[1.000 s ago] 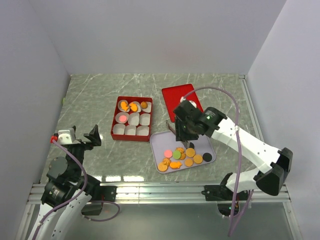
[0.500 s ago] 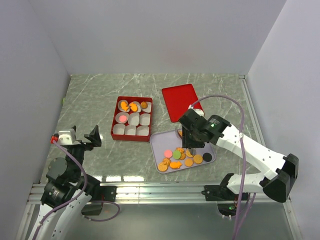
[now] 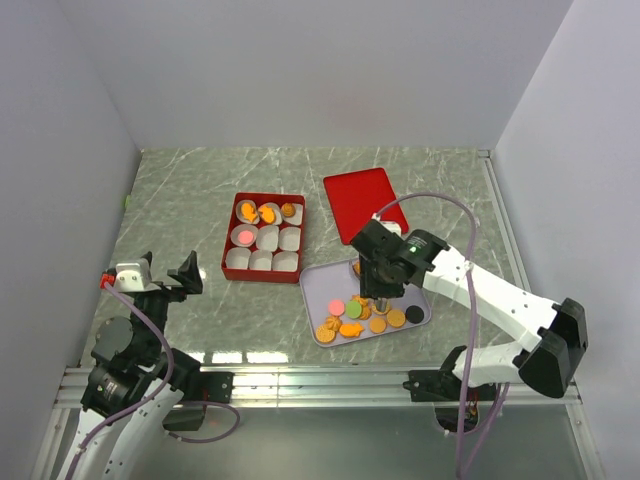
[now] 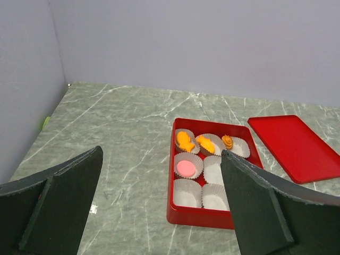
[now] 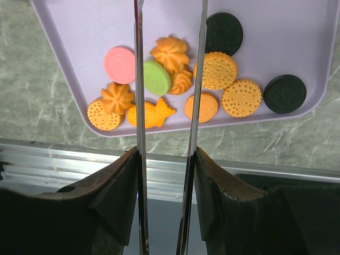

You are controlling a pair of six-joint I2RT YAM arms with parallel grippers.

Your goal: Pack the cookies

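Note:
The cookies point(image 3: 365, 315) lie in a pile on the near half of a lavender tray point(image 3: 318, 280). My right gripper point(image 3: 372, 290) is low over the pile and open. In the right wrist view its two thin metal fingers point(image 5: 137, 79) straddle a green cookie point(image 5: 157, 77) and an orange flower cookie point(image 5: 170, 53), with a pink one point(image 5: 120, 64) to the left and black ones point(image 5: 223, 33) to the right. A red box point(image 3: 228, 268) of white paper cups holds three orange cookies and a pink one point(image 4: 186, 167). My left gripper point(image 3: 160, 272) is open and empty at the near left.
The red lid point(image 3: 365, 203) lies flat behind the tray, right of the box. The box point(image 4: 202, 219) sits ahead of my left gripper point(image 4: 162, 154). Grey walls close the table on three sides. A metal rail runs along the near edge.
My right gripper has moved from the tray's far edge toward me and slightly down, above the cookie pile. The left arm has not moved.

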